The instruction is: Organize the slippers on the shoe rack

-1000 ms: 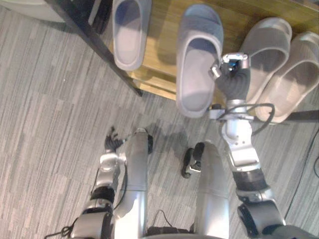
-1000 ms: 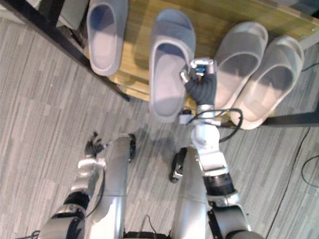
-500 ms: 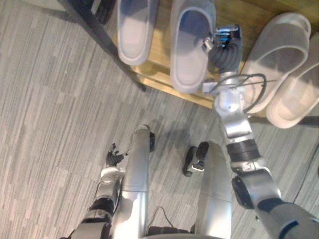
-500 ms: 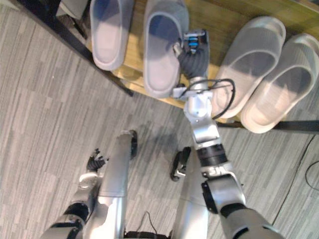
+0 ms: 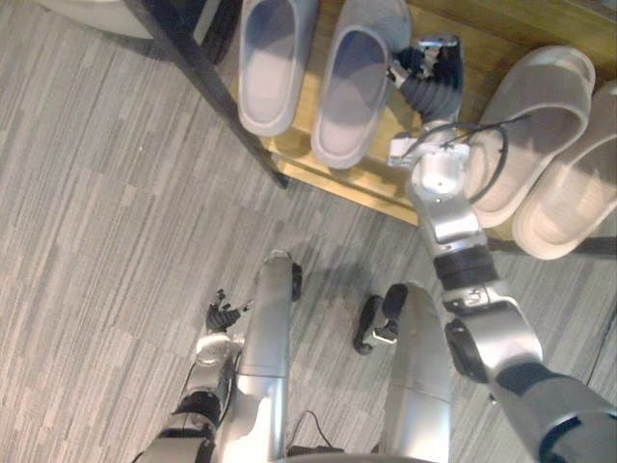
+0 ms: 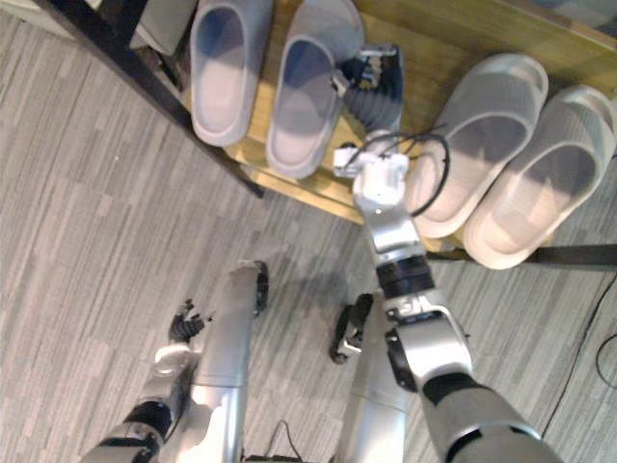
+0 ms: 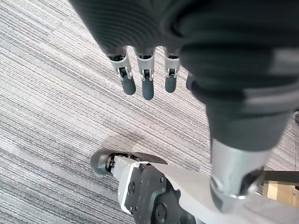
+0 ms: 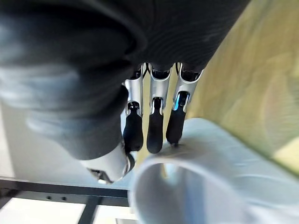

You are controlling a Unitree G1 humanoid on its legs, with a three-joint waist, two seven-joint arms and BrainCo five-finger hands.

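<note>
Alignment is what we are judging to be the step in hand. The grey soft slipper with a broad strap (image 5: 352,92) is lying on the wooden shelf of the shoe rack (image 5: 482,24), just beside its matching grey slipper (image 5: 273,63), with its heel hanging slightly over the front edge. Our right robot hand (image 5: 427,77) is resting at the slipper's right side, fingers (image 8: 155,133) half curled and tips touching the strap's rim, clasping nothing.

To do this well, we are thinking of nudging lightly at the strap toward the back of the shelf. We are aiming to keep the slipper parallel to its mate rather than shoving it sideways into it, and to stay off the pale beige pair of slippers (image 5: 525,135) on the right. We should be drawing back cleanly so no fingertip snags the strap.

Our left robot hand (image 5: 224,315) is hanging low over the grey carpet (image 5: 96,241), fingers loose and holding nothing.
</note>
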